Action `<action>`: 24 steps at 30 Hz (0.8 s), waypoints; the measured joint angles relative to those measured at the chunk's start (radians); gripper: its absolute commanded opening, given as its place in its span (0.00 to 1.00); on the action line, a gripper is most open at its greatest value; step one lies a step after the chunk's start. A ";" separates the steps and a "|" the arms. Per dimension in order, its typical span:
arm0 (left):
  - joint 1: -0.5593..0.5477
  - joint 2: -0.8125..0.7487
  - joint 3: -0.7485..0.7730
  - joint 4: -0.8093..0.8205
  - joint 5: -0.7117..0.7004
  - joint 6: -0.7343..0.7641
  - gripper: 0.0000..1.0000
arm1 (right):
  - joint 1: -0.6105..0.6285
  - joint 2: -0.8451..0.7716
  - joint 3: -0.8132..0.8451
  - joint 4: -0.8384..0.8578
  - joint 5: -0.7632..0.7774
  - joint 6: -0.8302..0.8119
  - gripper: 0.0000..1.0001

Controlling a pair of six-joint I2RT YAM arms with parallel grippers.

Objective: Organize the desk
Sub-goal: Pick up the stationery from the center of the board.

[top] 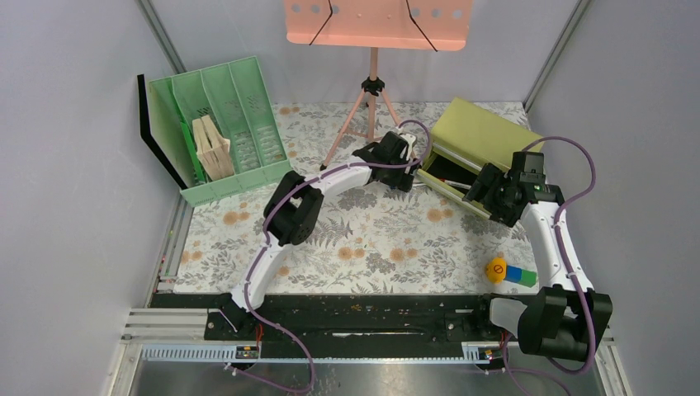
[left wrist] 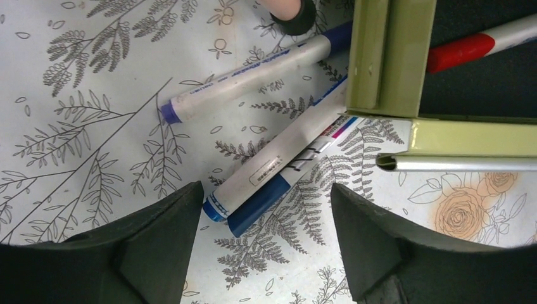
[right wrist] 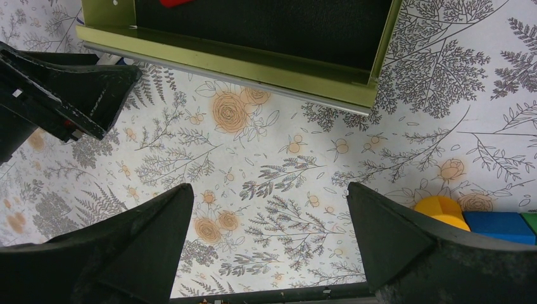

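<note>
No word or number could be read; the purple-capped marker (left wrist: 253, 68) carried blurred blue print along its barrel; the white marker (left wrist: 269, 168) bore an illegible boxed label; the yellow ball (top: 496, 270) showed a red round mark.

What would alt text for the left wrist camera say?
Two blue-tipped markers lie side by side on the floral desk between the left tool's open fingers. A third marker lies beside an olive drawer holding a red-capped one.
</note>
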 measured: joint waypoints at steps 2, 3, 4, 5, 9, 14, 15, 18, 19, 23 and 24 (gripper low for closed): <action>-0.005 0.000 0.000 -0.002 0.003 0.007 0.67 | 0.000 0.000 0.000 0.000 0.000 0.000 0.99; -0.009 0.000 0.000 -0.005 0.003 0.013 0.65 | 0.000 0.000 0.001 0.000 0.000 0.000 0.99; -0.014 0.000 0.000 -0.008 0.003 0.019 0.64 | 0.000 0.001 0.002 0.000 0.000 0.000 0.99; -0.019 0.000 0.000 -0.014 0.000 0.030 0.63 | 0.000 0.003 0.003 -0.001 0.000 0.000 0.98; -0.046 0.000 0.000 -0.022 -0.013 0.056 0.55 | 0.000 0.022 0.021 0.000 -0.003 0.000 0.98; -0.072 0.000 0.000 -0.040 -0.039 0.091 0.48 | 0.000 0.044 0.035 0.000 -0.012 0.000 0.99; -0.076 0.000 0.000 -0.043 -0.047 0.097 0.44 | 0.000 0.044 0.035 0.000 -0.012 0.000 0.99; -0.084 -0.005 -0.009 -0.046 -0.075 0.116 0.36 | 0.000 0.044 0.035 0.000 -0.012 0.000 0.99; -0.087 -0.007 -0.013 -0.049 -0.086 0.121 0.34 | 0.000 0.044 0.035 0.000 -0.012 0.000 0.98; -0.100 -0.024 -0.037 -0.061 -0.108 0.141 0.30 | 0.000 0.041 0.035 0.000 -0.011 0.000 0.98; -0.106 -0.032 -0.047 -0.066 -0.111 0.146 0.29 | 0.000 0.040 0.035 0.000 -0.011 0.000 0.99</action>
